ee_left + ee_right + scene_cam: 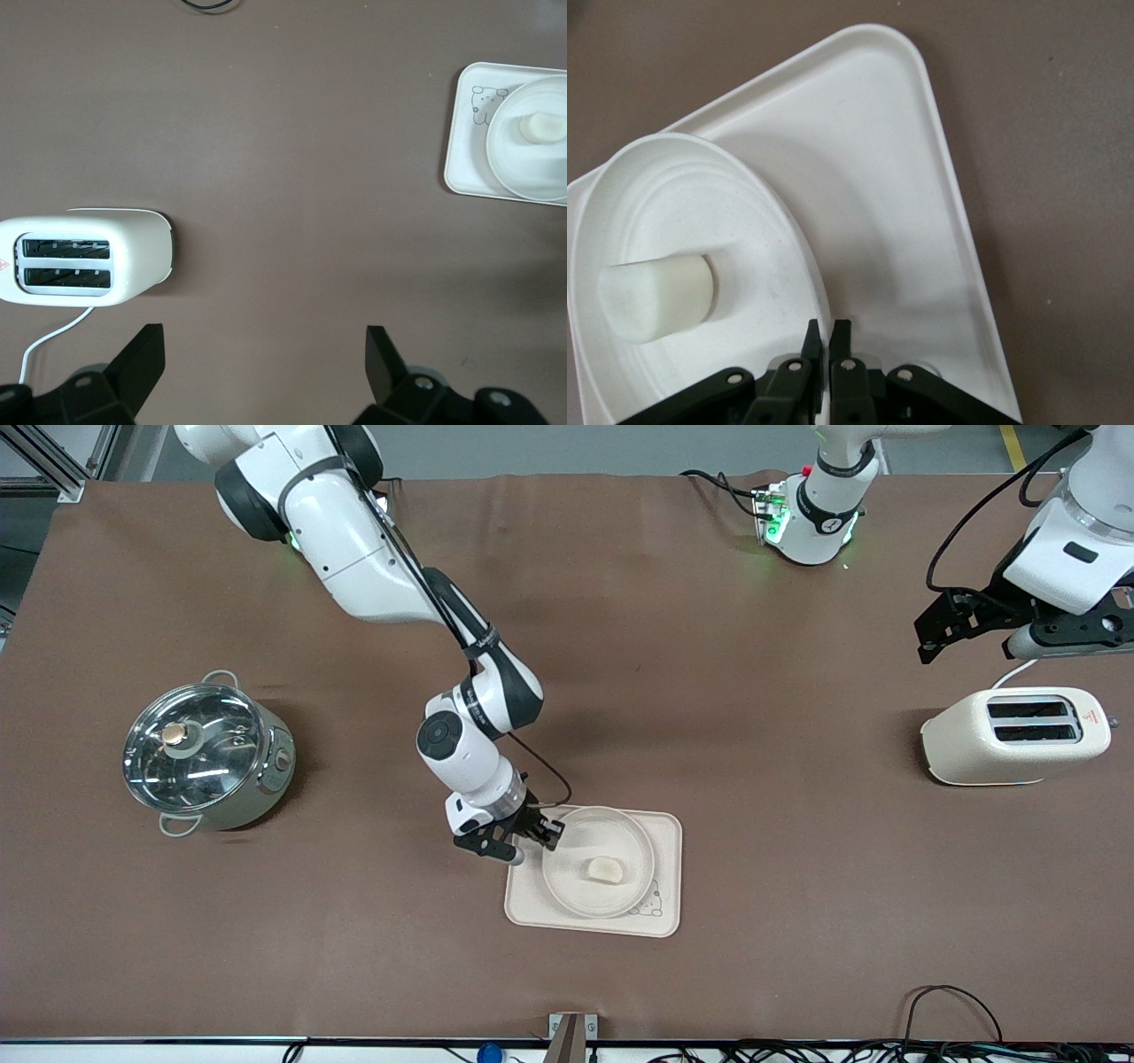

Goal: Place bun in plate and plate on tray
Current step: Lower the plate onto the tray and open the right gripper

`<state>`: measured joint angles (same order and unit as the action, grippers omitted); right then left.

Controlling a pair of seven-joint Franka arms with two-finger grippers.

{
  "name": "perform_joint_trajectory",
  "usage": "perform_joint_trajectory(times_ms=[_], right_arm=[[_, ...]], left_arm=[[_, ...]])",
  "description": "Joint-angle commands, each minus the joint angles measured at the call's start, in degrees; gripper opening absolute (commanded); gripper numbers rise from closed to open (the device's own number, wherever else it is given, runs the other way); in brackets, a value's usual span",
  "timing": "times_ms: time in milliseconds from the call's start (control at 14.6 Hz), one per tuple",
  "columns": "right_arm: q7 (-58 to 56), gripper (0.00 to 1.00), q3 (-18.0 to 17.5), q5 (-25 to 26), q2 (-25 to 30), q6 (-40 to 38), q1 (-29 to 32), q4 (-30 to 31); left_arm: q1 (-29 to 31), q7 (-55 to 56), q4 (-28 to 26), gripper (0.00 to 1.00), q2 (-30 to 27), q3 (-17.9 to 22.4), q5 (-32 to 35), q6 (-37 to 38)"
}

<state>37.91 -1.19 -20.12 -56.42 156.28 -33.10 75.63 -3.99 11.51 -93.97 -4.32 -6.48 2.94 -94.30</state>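
At the left of the front frame a steel pot (208, 751) with a glass lid is seen, apart from everything else. Near the lower centre, the right gripper (537, 835) is held at the rim of the plate (576, 890), its jaws closed onto that rim, as is shown in the right wrist frame, where the fingertips (812, 339) are pinched together with the thin rim between them. The plate, round, shallow, plain and cream-white with a raised rim, is set on the tray (660, 917), a cream rectangle with rounded corners and a small cartoon animal drawing at one corner. The bun (606, 869), a small cream-white lump with one flat side, is seen lying inside the plate. At the right of the frame a cream toaster (1015, 736) is placed, and above it the left gripper (266, 354) is held waiting, its jaws spread wide and holding nothing.
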Motion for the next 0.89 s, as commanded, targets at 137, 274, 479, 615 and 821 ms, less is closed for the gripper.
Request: perform_joint_trajectory(times_ms=[137,274,479,615,821], right_arm=[[0.49,0.21,-0.65,-0.89,-1.32,-0.36,0.84,-2.07],[1.46,0.47,-0.65,-0.97,-1.15,-0.53,1.54,-1.81],[1.81,0.79,-0.74,-1.50,-0.45,-0.89,2.60,-1.54],[3.30,0.89,-0.65,-4.39,0.78,-1.06,2.60,-0.41],[3.48,1.00,-0.56,-4.58,6.13,-5.96,2.51,3.37]], left_arm=[[-1.46,-0.61,0.01,1.00,0.10,1.12,-0.66,-0.71],[-1.29,-0.44,2.99,1.00,1.51,1.03,-1.09,0.25],[-0.85,-3.32,3.27,1.00,1.86,1.21,-1.10,1.05],[-0.76,-6.32,4.23,1.00,2.21,1.38,-1.18,1.05],[-0.76,-6.50,4.41,1.00,2.30,1.47,-1.36,1.05]])
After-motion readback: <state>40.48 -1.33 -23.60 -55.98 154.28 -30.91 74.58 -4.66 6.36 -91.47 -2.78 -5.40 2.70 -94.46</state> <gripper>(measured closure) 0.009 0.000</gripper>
